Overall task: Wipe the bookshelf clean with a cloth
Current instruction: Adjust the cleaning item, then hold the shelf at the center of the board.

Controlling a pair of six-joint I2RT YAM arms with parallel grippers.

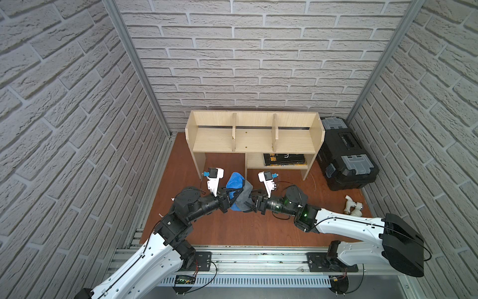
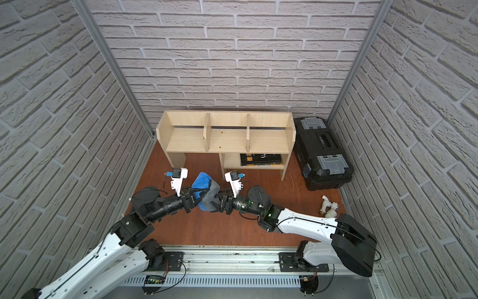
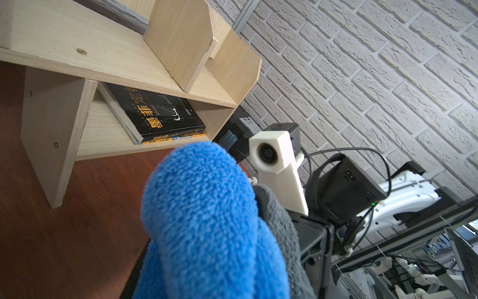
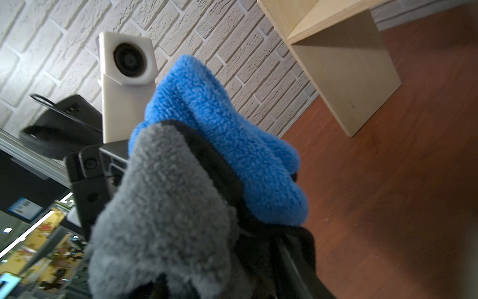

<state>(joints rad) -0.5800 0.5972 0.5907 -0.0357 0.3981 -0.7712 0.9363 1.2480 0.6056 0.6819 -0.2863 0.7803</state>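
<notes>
Lettering is showing best on the top book [image 3: 160, 114] in my left wrist view: gold Chinese characters, 墨菲定, are running across its black cover, with a further character cut off by the board above. A thin slanted Latin word beside them is starting with "Murph" before blurring out. That book is lying flat on a small stack whose lower spines are showing orange-yellow strips with print too small for me to read. The stack is sitting in the lower right compartment of the bookshelf [image 1: 254, 141], under the right end of the top board, which two upright dividers are splitting into three bays. Just beside the shelf's right end the black toolbox [image 1: 345, 155] is standing with its lid down and its grey latches facing up; a small pale mark by its handle is too small to read. White pipe fittings [image 1: 353, 205] are lying on the red-brown floor board [image 1: 232, 227] nearer to me, well apart from the shelf. I am pinching the cloth [image 1: 236, 181] in my left gripper [image 1: 232, 197], jaws closed tight on it, and holding it up off the floor board just in front of the shelf's middle leg panel. Its blue face is bulging toward the shelf, its grey face is draping over my right gripper [image 1: 250, 204], and the folds are hiding those jaws, so I cannot tell how wide they are standing.
</notes>
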